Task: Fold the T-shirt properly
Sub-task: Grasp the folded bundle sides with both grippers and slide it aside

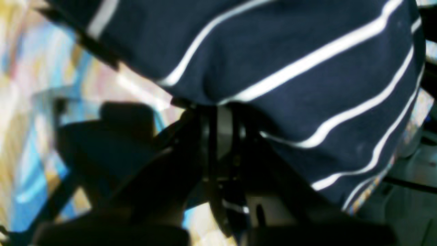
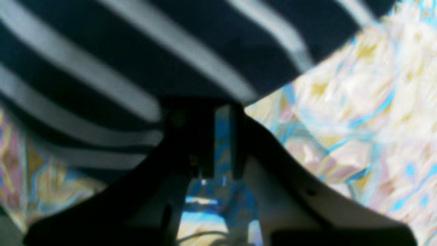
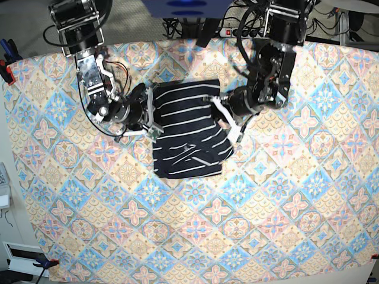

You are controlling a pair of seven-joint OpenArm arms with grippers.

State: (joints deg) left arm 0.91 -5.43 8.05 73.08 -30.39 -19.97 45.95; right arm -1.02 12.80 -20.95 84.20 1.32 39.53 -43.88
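The T-shirt (image 3: 186, 136), dark navy with thin white stripes, lies as a rough rectangle in the upper middle of the tablecloth (image 3: 237, 225). My left gripper (image 3: 224, 115) is at its right edge. In the left wrist view the left gripper (image 1: 218, 107) is shut on a bunched edge of the T-shirt (image 1: 307, 44), which rises above it. My right gripper (image 3: 151, 115) is at the shirt's left edge. Seen from the right wrist, the right gripper (image 2: 208, 106) has its tips under the hem of the T-shirt (image 2: 136, 51), pinching it, with a narrow slit behind the tips.
The pastel tile-patterned tablecloth (image 2: 358, 119) covers the whole table. Red clamps (image 3: 6, 72) hold it at the left corners. Cables and a power strip (image 3: 237, 29) lie off the table's left edge.
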